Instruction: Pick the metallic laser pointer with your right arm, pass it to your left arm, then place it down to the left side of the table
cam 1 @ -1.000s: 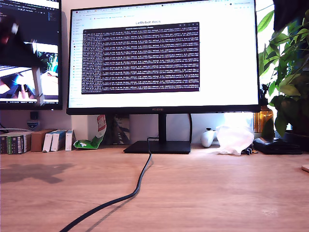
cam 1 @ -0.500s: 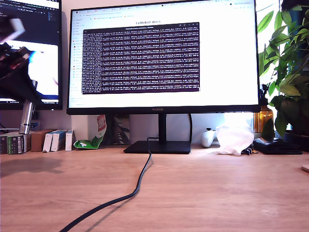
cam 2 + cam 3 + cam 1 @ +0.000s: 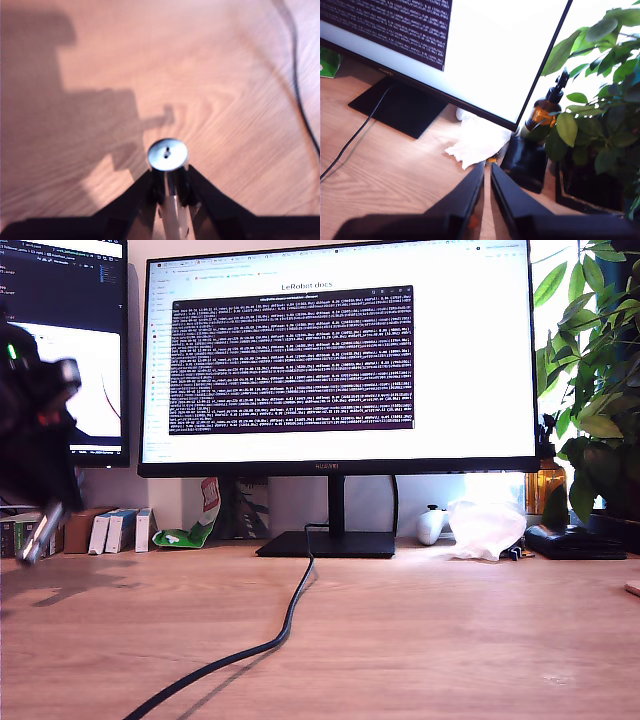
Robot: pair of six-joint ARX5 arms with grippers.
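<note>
My first gripper (image 3: 169,187) is pinched on the metallic laser pointer (image 3: 168,156), which stands between the jaws with its round end cap projecting beyond the fingertips, above the table (image 3: 225,100); in the exterior view this arm is blurred at that view's left, with the pointer (image 3: 32,537) hanging below it. My second gripper (image 3: 486,172) carries nothing; its jaws are nearly pressed together, a thin slit between them. Handling judgement: the pointer is a rigid, smooth metal cylinder, probably light but slippery, and free to roll once released. The hold is best kept across the barrel near mid-length, and the pointer laid flat before release. Obstacles: the black cable (image 3: 300,85) runs across the table well to one side of my first gripper, and small boxes (image 3: 110,530) stand beyond it near the monitor (image 3: 340,360). Ahead of my second gripper lie a white tissue (image 3: 477,140), an amber bottle (image 3: 545,112) and a plant (image 3: 600,100).
</note>
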